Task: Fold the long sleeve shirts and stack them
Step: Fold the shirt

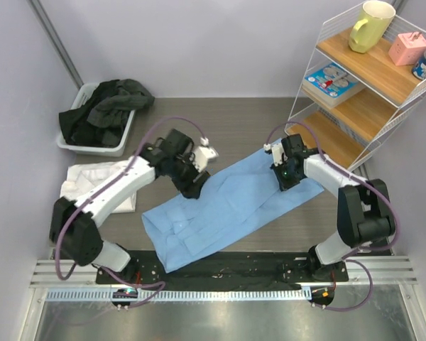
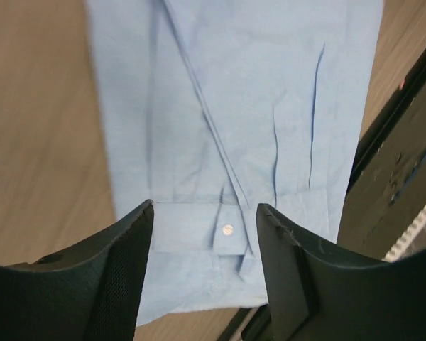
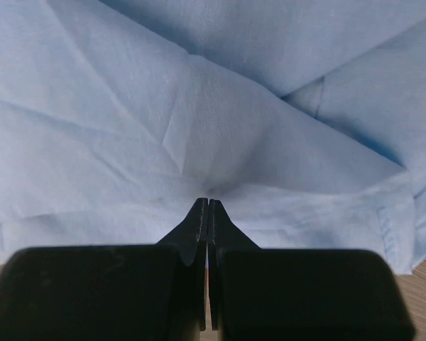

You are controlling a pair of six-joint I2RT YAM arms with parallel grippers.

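Brown tabletop (image 1: 227,117) carries the light blue shirt (image 1: 227,206) spread diagonally. Left gripper (image 2: 206,209) hovers spread above its buttoned cuff (image 2: 192,231). Right gripper (image 3: 208,204) pinches puckered cloth at the opposite end.

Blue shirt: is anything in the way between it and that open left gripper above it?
Nothing visible does. The left gripper hangs open right over the blue shirt, its buttoned band showing bare between the fingers.
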